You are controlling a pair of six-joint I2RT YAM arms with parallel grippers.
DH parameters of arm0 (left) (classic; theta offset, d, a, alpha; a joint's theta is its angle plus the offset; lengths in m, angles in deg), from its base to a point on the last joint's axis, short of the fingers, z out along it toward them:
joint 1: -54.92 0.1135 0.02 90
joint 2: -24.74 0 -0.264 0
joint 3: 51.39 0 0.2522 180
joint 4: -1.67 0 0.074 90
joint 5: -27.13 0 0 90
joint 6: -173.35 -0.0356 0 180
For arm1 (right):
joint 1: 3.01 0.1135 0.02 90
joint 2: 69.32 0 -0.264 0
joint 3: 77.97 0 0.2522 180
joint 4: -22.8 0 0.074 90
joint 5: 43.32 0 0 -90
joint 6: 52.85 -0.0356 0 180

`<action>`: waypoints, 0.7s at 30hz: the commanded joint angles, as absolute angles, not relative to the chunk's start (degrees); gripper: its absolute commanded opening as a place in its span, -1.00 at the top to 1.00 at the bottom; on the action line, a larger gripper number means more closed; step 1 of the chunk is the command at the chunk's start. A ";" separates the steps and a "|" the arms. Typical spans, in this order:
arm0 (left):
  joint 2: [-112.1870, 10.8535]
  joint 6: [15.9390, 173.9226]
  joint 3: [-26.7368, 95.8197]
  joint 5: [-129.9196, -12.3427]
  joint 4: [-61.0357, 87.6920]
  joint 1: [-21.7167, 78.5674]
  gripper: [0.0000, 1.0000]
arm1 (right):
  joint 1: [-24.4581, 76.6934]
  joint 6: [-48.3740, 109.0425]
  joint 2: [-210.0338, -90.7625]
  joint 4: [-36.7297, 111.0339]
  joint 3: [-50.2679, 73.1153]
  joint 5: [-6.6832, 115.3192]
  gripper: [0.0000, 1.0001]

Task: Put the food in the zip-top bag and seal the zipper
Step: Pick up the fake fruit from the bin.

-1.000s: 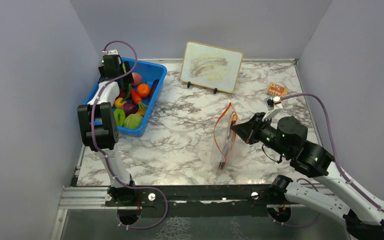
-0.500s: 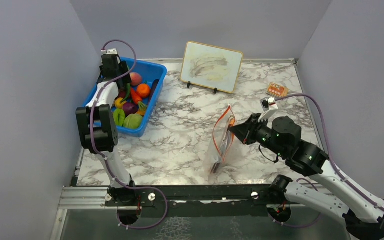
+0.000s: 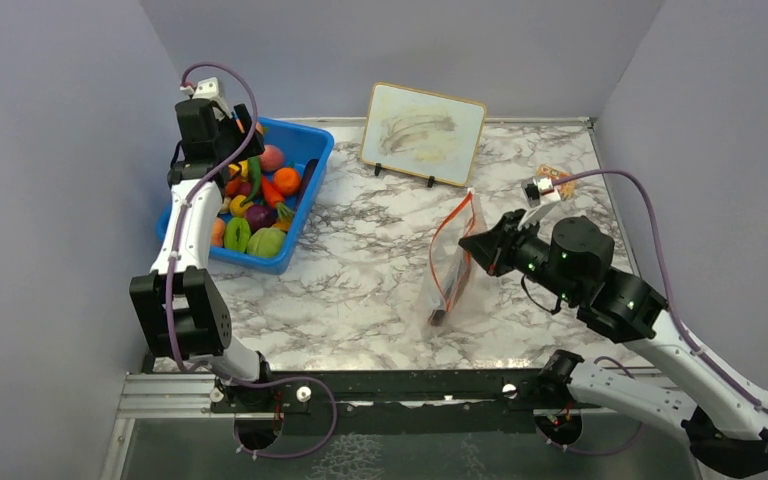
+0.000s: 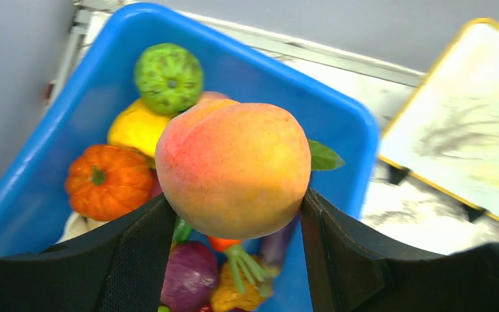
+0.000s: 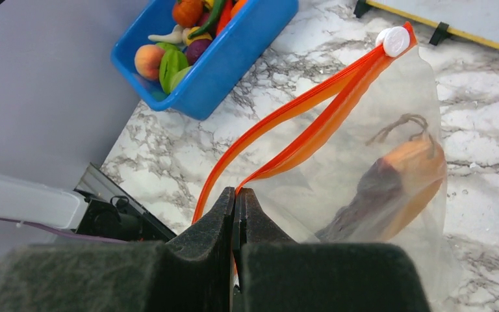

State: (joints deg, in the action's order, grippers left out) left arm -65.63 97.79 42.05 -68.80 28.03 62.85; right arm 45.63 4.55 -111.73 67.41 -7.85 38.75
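Peach-coloured toy fruit [image 4: 234,162] sits clamped in the left hand [image 4: 235,218] above the blue bin [image 4: 32,162]. The right hand [image 5: 236,198] is clenched on the orange zipper [image 5: 360,70] of the clear bag [image 5: 338,169], which hangs open-mouthed above the counter [image 5: 169,149].

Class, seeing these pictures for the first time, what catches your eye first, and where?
An orange-pink toy peach fills the left wrist view, clamped between the left fingers above the blue plastic bin. Right of centre, the right fingers pinch the open orange zipper strip of the clear plastic bag.
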 commanded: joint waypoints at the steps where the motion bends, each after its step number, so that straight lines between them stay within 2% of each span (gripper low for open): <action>1: -60.92 101.04 39.12 -81.44 29.59 62.52 0.04 | 45.55 10.07 -114.71 69.98 -0.14 40.36 0.98; 10: -51.23 101.63 30.23 -91.68 29.47 58.59 0.06 | 45.59 15.44 -122.29 80.11 10.81 39.82 0.98; 21: -39.01 108.66 13.71 -95.97 22.04 41.93 0.15 | 45.59 11.20 -120.52 68.33 -3.23 43.07 0.98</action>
State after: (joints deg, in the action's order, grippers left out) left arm -42.20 104.96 18.03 -92.39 25.78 46.06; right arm 45.63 12.94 -121.22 75.80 0.10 39.78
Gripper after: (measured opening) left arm 0.661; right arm 0.014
